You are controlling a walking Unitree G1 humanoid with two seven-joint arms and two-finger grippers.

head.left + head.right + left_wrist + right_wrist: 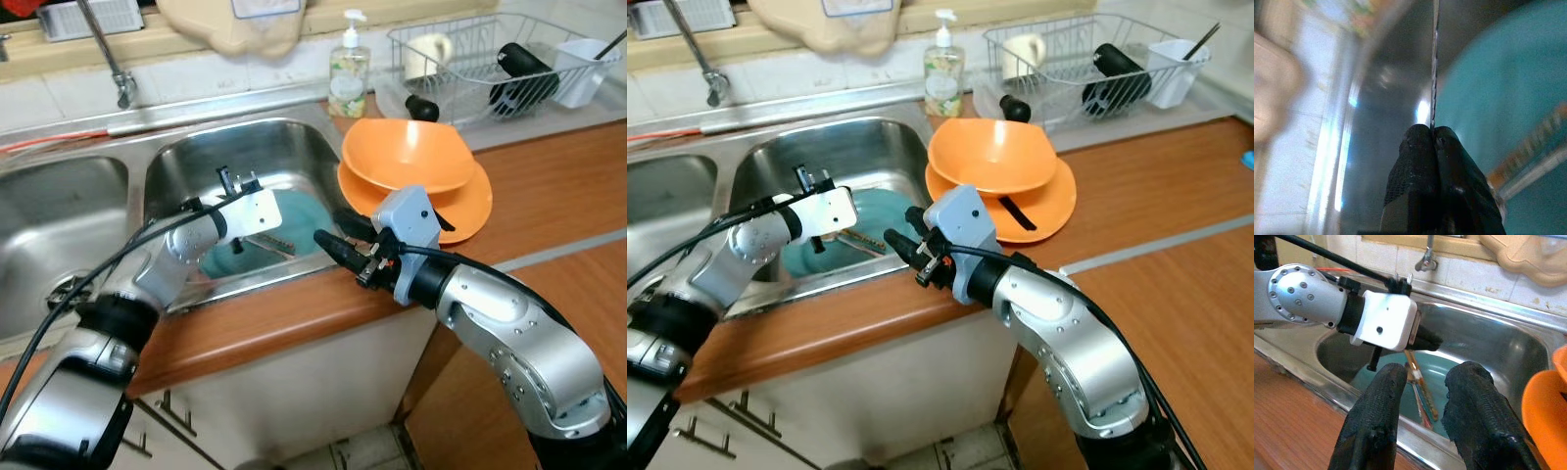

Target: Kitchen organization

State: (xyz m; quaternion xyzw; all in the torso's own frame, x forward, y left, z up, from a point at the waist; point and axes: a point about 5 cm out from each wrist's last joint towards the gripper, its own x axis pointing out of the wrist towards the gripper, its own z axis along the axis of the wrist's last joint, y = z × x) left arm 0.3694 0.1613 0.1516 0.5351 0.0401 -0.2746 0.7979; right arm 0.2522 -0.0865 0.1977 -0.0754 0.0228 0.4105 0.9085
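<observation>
Left wrist view: left gripper [1434, 142] pinched shut on thin utensil [1434, 73] above teal plate [1508, 98] in sink [284, 147]; grip narrow, could slip. Right gripper [1425, 396] open, empty.

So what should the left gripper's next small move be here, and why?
Probably lift the left gripper straight up out of the sink. It is shut on a thin metal utensil over the teal plate, so the utensil can land there. The right gripper hangs open at the sink's front edge, free to help.
</observation>
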